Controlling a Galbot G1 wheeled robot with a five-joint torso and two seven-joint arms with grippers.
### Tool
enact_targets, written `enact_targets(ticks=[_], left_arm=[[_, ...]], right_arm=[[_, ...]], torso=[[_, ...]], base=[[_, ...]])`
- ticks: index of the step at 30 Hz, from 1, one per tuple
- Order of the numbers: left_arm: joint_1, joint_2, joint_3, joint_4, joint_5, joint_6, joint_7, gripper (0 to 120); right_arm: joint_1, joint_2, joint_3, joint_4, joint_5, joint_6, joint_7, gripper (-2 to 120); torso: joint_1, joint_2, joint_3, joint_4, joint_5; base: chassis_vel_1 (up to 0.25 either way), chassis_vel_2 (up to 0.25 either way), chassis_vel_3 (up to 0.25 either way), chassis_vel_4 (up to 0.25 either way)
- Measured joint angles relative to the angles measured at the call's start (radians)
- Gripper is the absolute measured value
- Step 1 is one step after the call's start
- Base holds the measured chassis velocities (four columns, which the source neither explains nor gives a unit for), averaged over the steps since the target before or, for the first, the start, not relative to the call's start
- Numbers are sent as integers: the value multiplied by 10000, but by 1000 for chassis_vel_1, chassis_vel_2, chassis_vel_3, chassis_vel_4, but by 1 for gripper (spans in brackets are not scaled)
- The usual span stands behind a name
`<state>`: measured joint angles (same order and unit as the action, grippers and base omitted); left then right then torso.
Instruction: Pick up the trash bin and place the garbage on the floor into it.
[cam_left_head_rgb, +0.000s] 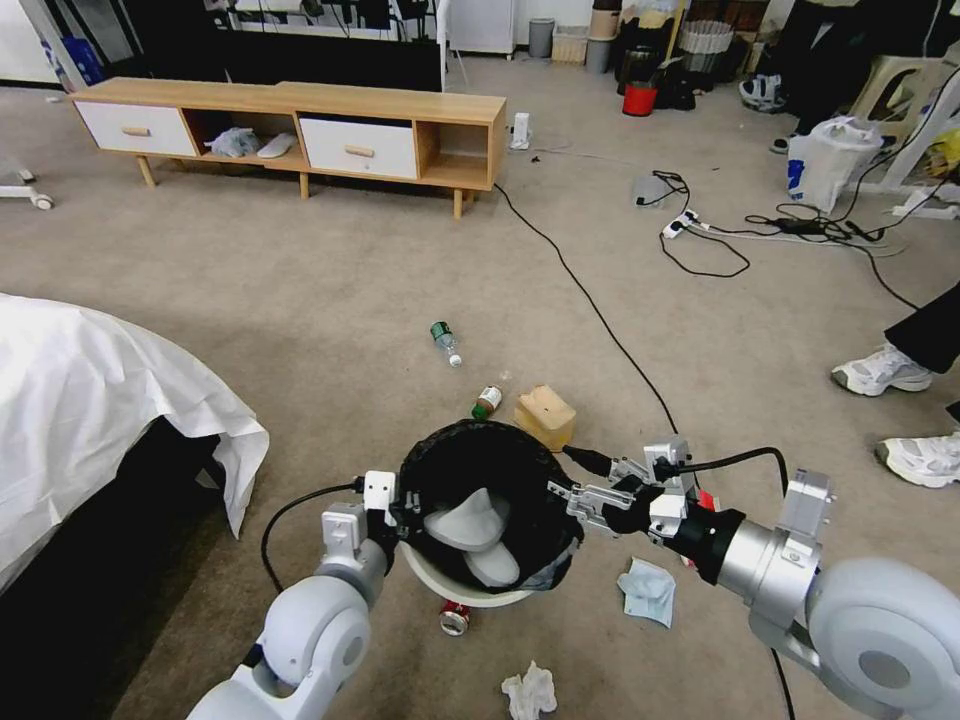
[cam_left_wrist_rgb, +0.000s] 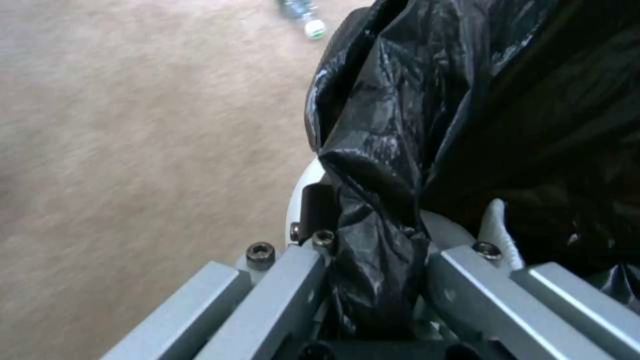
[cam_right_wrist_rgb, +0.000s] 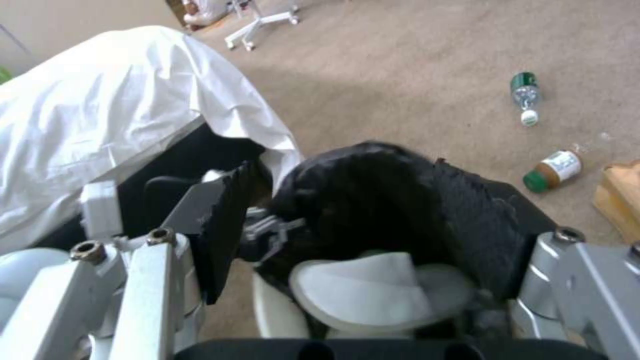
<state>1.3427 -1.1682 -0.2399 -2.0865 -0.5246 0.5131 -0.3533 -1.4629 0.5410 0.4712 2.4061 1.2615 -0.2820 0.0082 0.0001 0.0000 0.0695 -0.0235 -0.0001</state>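
The trash bin (cam_left_head_rgb: 480, 470), white with a black bag over its rim, stands close in front of me, and pale grey things (cam_left_head_rgb: 465, 525) lie inside. My left gripper (cam_left_head_rgb: 405, 515) is shut on its left rim; the left wrist view shows bag and rim pinched in the left gripper (cam_left_wrist_rgb: 373, 240). My right gripper (cam_left_head_rgb: 572, 495) is open at the right rim, its fingers spread wide in the right gripper (cam_right_wrist_rgb: 393, 210) wrist view. Garbage lies on the floor (cam_left_head_rgb: 330, 300): clear bottle (cam_left_head_rgb: 445, 342), small green-capped bottle (cam_left_head_rgb: 487, 401), tan box (cam_left_head_rgb: 545, 416), blue tissue (cam_left_head_rgb: 648, 590), red can (cam_left_head_rgb: 455, 618), white tissue (cam_left_head_rgb: 530, 692).
A bed under a white sheet (cam_left_head_rgb: 90, 400) fills the left side. A low wooden cabinet (cam_left_head_rgb: 300, 130) stands at the back. A black cable (cam_left_head_rgb: 600, 320) crosses the carpet towards my right arm. A person's white shoes (cam_left_head_rgb: 885, 370) are at the right edge.
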Motion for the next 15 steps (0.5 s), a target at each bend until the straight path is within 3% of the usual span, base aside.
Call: enact_targets(ticks=[10,15], left_arm=[[1315,113,-1253,-415,335,-226,-7,1],[1816,32,-1630,-778,325,-308,-107,1]], right_arm=[[-300,362,177,-184,-586,12,30,73],[-505,694,167,-551,-1329,34,93,84]], torso=[[0,0,-1,1,0],[0,0,-1,0,1]], base=[[0,0,0,0],[0,0,0,0]])
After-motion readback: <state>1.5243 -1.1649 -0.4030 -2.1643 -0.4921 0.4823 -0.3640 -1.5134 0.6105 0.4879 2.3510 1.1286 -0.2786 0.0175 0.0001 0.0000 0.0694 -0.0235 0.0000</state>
